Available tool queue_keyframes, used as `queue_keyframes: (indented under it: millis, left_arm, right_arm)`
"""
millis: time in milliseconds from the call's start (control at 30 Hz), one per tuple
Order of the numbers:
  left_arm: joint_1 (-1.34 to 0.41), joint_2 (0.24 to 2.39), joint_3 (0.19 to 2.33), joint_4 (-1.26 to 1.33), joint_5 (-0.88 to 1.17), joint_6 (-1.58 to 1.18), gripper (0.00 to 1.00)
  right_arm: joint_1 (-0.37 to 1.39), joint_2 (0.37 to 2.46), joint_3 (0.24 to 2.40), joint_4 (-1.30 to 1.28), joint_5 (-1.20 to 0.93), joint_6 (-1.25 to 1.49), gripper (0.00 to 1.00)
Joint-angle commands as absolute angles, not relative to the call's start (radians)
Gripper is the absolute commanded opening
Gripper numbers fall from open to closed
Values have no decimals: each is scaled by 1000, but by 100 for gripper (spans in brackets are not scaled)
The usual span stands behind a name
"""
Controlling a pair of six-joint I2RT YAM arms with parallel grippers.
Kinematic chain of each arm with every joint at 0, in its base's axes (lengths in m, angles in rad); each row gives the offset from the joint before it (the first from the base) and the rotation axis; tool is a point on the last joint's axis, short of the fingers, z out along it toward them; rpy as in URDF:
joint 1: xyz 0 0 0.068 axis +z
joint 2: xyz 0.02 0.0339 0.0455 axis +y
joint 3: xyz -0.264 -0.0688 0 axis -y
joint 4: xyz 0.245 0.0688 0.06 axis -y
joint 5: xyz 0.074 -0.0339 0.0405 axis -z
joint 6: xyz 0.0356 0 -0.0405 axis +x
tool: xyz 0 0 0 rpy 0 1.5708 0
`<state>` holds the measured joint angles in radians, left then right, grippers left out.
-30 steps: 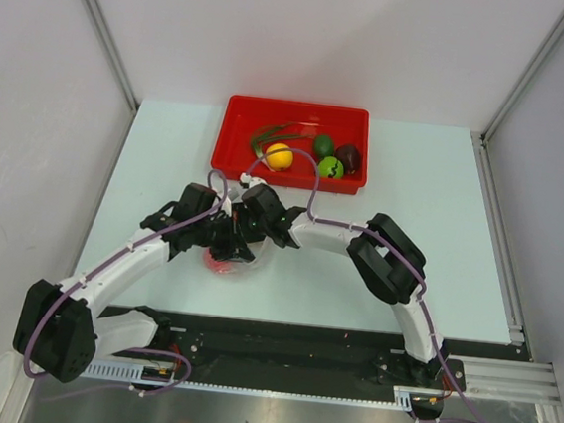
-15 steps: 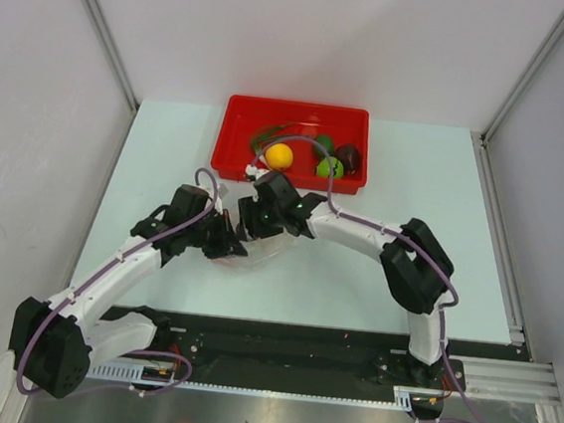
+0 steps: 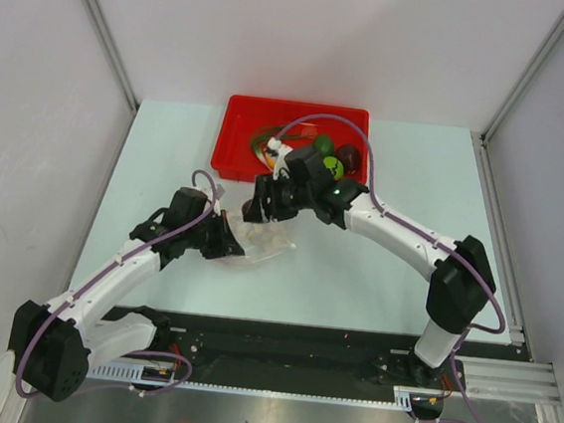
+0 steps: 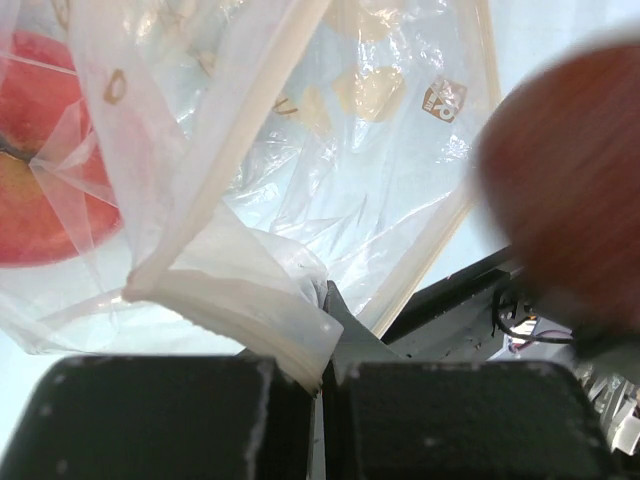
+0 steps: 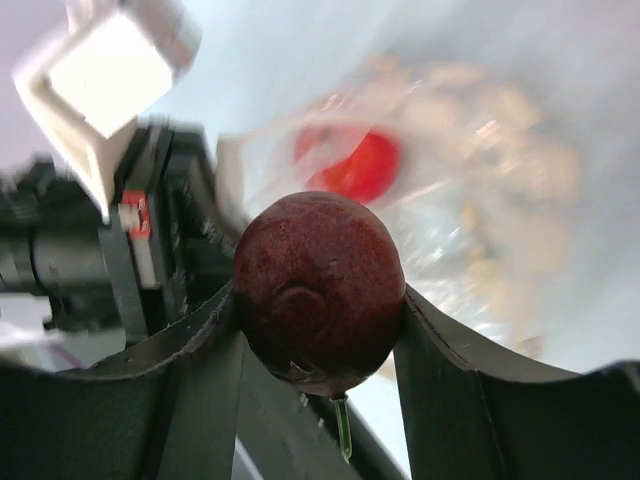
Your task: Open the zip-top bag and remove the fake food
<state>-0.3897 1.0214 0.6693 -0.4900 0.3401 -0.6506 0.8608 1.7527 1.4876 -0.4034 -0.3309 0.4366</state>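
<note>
With the left gripper (image 4: 322,372) pinching the opened zip-top bag (image 4: 330,160) by its edge, the right gripper (image 5: 318,305) clasped a dark maroon piece (image 5: 318,275) outside it, while a red piece (image 4: 35,190), upper left in the left wrist view, lay inside.

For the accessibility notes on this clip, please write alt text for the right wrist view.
The right gripper holds a dark maroon toy fruit between its two black fingers, close up. Behind it, blurred, is the clear zip-top bag with a red toy fruit inside.
</note>
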Motion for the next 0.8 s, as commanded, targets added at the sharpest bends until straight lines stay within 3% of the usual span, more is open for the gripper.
queue_keyframes:
  millis: [0,300,333,600,767]
  left_arm:
    - [-382,1012,675,-463,351,-608,0]
    - [-385,1035,741,-509,419,-522,0]
    - [-385,1037,750,-515,420,-511,0]
    - [-385,1037,821,-598,410,-445,0]
    - [-385,1029,816,-597,437,-449,0]
  right_arm:
    - [773,1695,1520,-307,-229,472,8]
    - [580,2008,1842,-336,-115,393,12]
    - [571,2072,1882,-360,-91,385,18]
    - [499,2358,2231,-500,-60,365,39]
    - [489,2401,2230,-514,-48,383,67]
